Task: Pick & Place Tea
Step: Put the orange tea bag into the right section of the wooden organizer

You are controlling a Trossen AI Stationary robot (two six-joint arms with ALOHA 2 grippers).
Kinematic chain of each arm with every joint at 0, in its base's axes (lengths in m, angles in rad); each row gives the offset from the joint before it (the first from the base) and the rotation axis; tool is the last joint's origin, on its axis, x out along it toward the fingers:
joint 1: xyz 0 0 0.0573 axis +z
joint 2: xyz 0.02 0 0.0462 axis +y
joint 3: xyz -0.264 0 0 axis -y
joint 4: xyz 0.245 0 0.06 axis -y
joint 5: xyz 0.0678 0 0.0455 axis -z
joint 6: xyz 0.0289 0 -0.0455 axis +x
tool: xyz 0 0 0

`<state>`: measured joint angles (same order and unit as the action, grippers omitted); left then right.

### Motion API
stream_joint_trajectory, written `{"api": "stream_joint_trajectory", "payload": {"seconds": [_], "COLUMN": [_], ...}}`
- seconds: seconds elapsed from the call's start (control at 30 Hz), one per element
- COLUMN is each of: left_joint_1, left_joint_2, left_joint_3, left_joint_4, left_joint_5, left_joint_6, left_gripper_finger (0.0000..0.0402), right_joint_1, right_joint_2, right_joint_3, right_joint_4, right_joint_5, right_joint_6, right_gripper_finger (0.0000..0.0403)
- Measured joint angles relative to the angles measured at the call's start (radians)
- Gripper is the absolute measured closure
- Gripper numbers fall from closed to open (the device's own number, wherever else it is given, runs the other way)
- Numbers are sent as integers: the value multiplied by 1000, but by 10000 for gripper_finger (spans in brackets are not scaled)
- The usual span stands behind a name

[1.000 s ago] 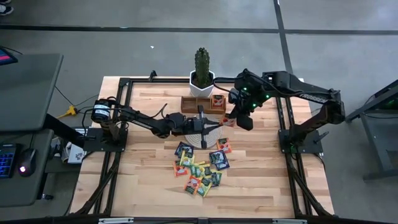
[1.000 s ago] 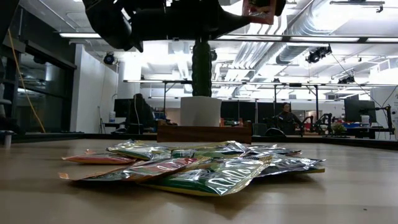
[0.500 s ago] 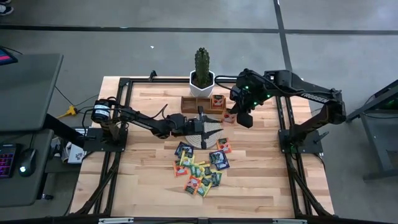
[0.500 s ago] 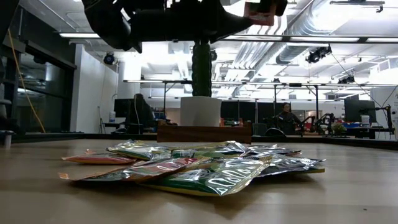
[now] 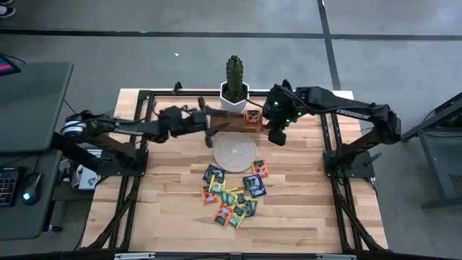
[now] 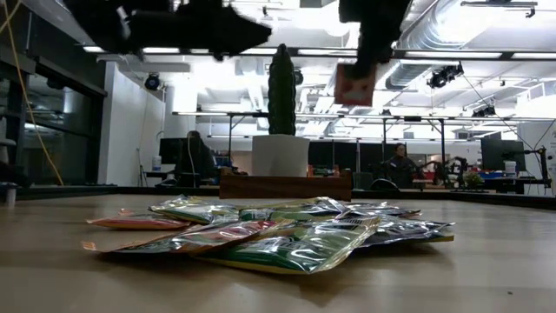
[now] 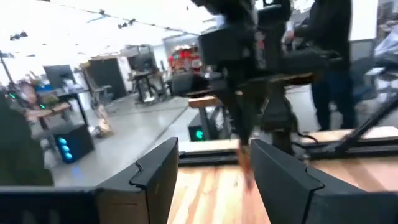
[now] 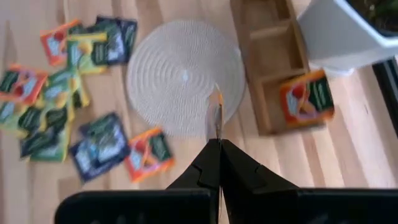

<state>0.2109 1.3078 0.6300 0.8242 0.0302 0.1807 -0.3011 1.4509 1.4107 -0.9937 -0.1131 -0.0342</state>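
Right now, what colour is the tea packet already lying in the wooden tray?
Orange, with a dark green patch, the tea packet lies in the wooden tray. The right wrist view shows it best.

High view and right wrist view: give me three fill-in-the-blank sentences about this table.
The right tool is ____ on a thin tea sachet, seen edge-on.
The brown wooden tray holds one ____ sachet.
The left tool, holding nothing, is ____.
Missing words: shut; orange; open.

mixed-colour tea sachets [image 5: 232,195] heaped flat on table; one orange sachet [image 5: 252,118] in tray; another [image 8: 217,115] pinched edge-on, raised.
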Motion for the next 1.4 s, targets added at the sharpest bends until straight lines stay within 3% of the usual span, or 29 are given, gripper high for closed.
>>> {"api": "stream_joint_trajectory", "payload": {"seconds": [0.3,0.6,0.93,1.4], "left_joint_1": [18,18,18,18], "left_joint_2": [-132,-153,-153,-153], "left_joint_3": [-222,-411,-439,-439], "left_joint_4": [120,375,410,406], "left_joint_5": [153,128,148,166], "left_joint_6": [-160,-307,-345,-354], "left_gripper_finger": [214,214,214,214], "right_joint_1": [-140,-211,-253,-262], "right_joint_2": [35,243,361,404], "right_joint_3": [-143,16,74,74], "right_joint_4": [257,176,155,176], "right_joint_5": [-88,-120,-102,-65], "right_joint_6": [-121,-264,-348,-417], "right_gripper_finger": [403,403,403,403]}}
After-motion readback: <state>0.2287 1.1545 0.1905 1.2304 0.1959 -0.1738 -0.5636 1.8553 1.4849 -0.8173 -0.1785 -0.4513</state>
